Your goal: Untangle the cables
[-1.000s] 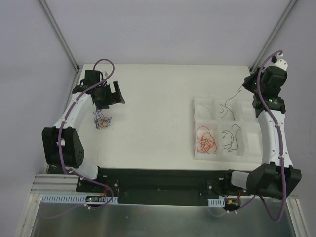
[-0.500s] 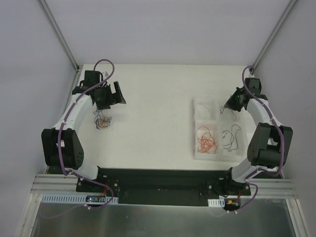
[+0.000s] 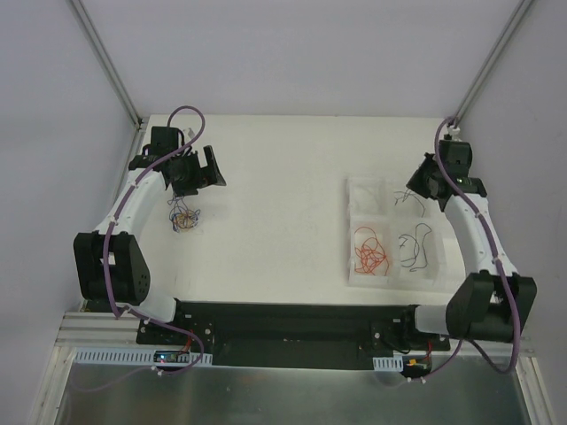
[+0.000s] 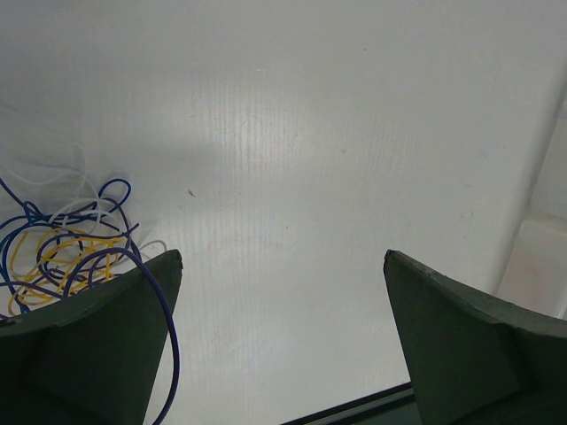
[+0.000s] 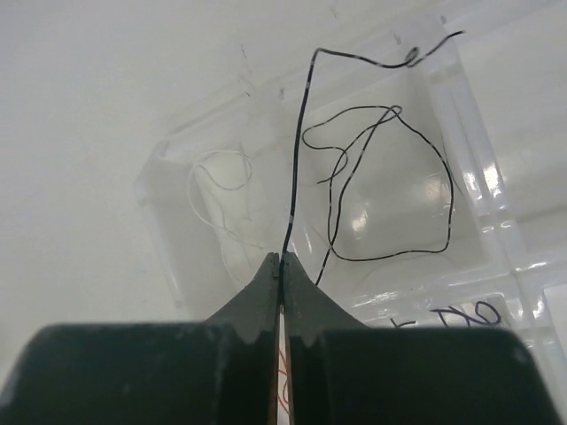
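Left: my left gripper (image 4: 279,266) stands wide open and empty beside the tangle (image 4: 62,257) at the table's left. Right: my right gripper (image 5: 281,261) is pinched tight on a black cable (image 5: 297,150) above the tray (image 3: 350,274). Recommend lowering the strand wholly inside one compartment before release.

The small tangle of thin wires (image 4: 64,255) is blue, yellow and white. The long thin wire (image 5: 298,150) is black.
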You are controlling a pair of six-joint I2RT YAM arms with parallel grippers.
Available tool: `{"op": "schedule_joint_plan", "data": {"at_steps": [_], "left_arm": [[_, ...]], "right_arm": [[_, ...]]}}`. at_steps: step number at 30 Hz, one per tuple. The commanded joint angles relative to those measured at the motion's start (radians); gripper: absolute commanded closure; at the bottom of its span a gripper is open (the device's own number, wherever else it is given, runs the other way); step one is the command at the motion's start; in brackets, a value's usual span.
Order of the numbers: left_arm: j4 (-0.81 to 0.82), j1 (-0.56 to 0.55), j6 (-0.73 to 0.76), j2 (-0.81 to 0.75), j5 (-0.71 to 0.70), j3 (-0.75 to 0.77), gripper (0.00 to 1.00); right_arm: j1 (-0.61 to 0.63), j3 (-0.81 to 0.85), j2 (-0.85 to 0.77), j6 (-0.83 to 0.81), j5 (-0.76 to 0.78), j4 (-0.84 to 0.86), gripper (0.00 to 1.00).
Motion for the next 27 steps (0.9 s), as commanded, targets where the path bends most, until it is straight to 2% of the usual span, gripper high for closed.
{"op": "schedule_joint_plan", "data": {"at_steps": [1, 7, 15, 20, 27], "left_arm": [[0.017, -0.007, -0.003, -0.033, 0.004, -0.004, 0.04], [0.017, -0.007, -0.003, -0.039, 0.009, -0.004, 0.04], [0.018, -0.007, -0.005, -0.047, 0.01, -0.009, 0.04], [0.018, -0.008, -0.005, -0.045, 0.009, -0.012, 0.04], [0.02, -0.007, -0.005, -0.039, 0.015, -0.012, 0.04]], "right_arm": [[-0.008, -0.049, -0.122, 0.065, -0.061, -0.029, 1.0], [-0.028, -0.121, -0.149, 0.209, -0.192, 0.01, 1.0], [-0.123, -0.131, -0.045, 0.358, -0.302, 0.066, 0.99], [-0.172, -0.083, 0.056, 0.277, -0.186, 0.049, 1.0], [-0.168, 0.063, 0.231, 0.134, -0.002, -0.054, 1.0]]}}
